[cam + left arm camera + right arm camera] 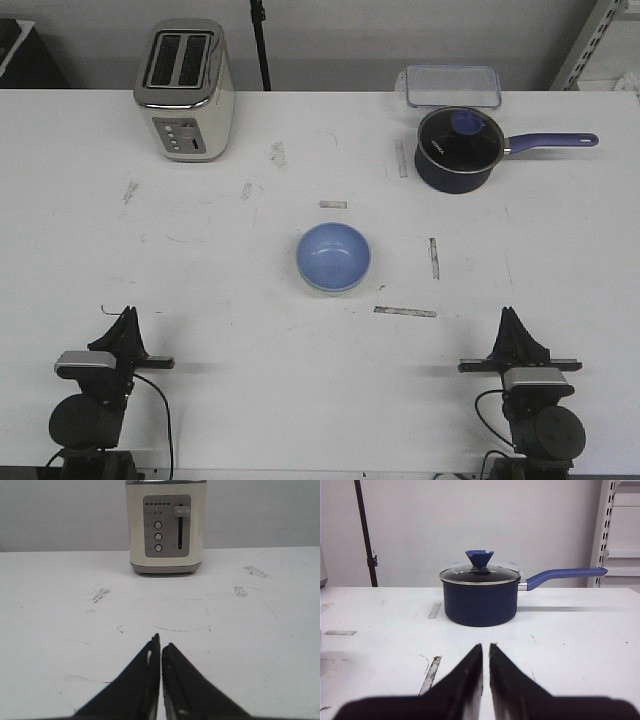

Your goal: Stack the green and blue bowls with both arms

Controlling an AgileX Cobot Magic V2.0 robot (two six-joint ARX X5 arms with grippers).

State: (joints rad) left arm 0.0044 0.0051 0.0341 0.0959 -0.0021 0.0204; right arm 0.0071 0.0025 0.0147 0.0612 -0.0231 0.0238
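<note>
Bright, even light from above washes the scuffed white tabletop (pixel 200 260) nearly to overexposure, leaving only short, soft shadows. The glossy periwinkle blue bowl (pixel 333 256) carries a pale sheen. In both wrist views the black fingers (pixel 142 682) blur close to the lens, while farther objects stay reasonably sharp.

Probably a robotics lab: scuffed white table (pixel 200 260), taped marks, metal shelving (pixel 615 530), kitchen props.
</note>
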